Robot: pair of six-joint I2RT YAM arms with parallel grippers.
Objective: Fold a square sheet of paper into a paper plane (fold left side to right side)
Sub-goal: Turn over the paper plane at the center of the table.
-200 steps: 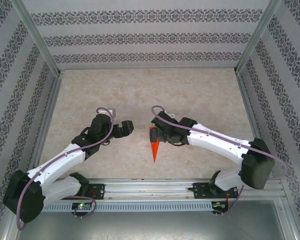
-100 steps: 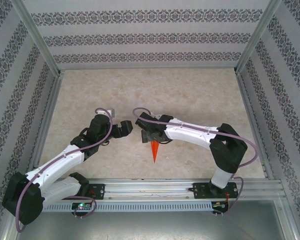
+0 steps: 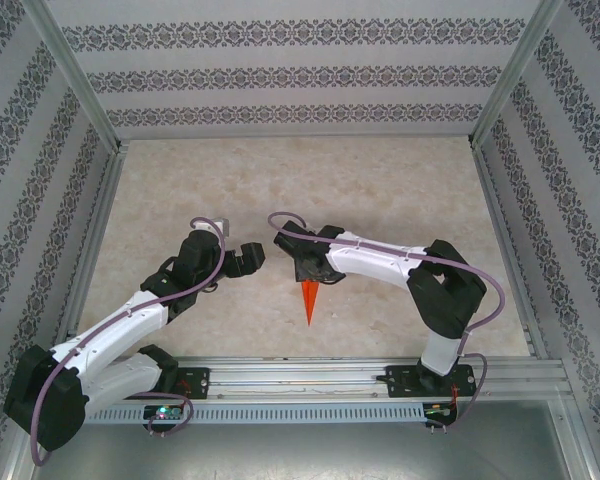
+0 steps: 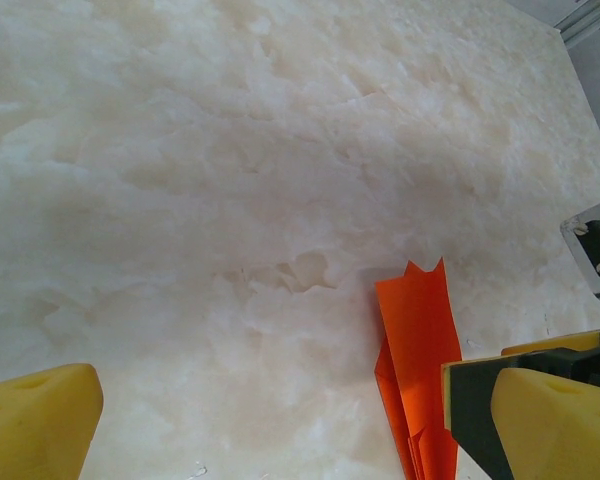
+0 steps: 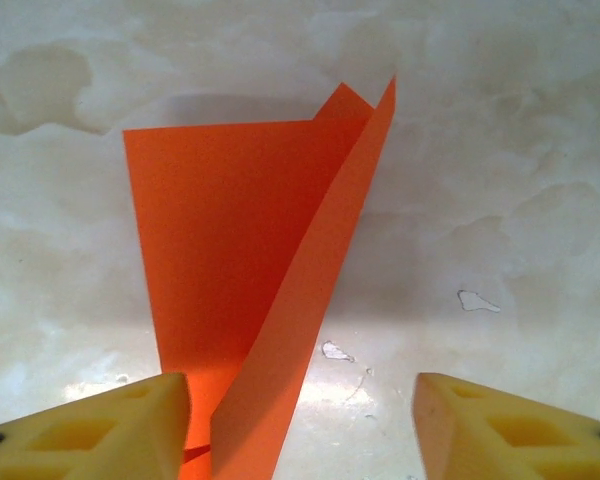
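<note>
Marbled bench [image 3: 380,200], patterned walls [image 3: 300,80]. Plane [image 3: 308,303] lay mid-bench toward the near edge, tip pointing at the arms. It was already a narrow dart, so most folds looked done. Right wrist cam showed one flap [image 5: 310,260] standing half up, so pressing it flat was prob. left. Right pincer [image 5: 300,400] hung over the wide end, pads [image 5: 100,430] spread, gripping nothing. Left pincer [image 4: 270,390] was spread too, near the plane. Vs 1 s earlier: right arm [image 3: 430,290] had drawn in w/ elbow up, hiding more paper; plane & left arm [image 3: 130,320] were unmoved.
</note>
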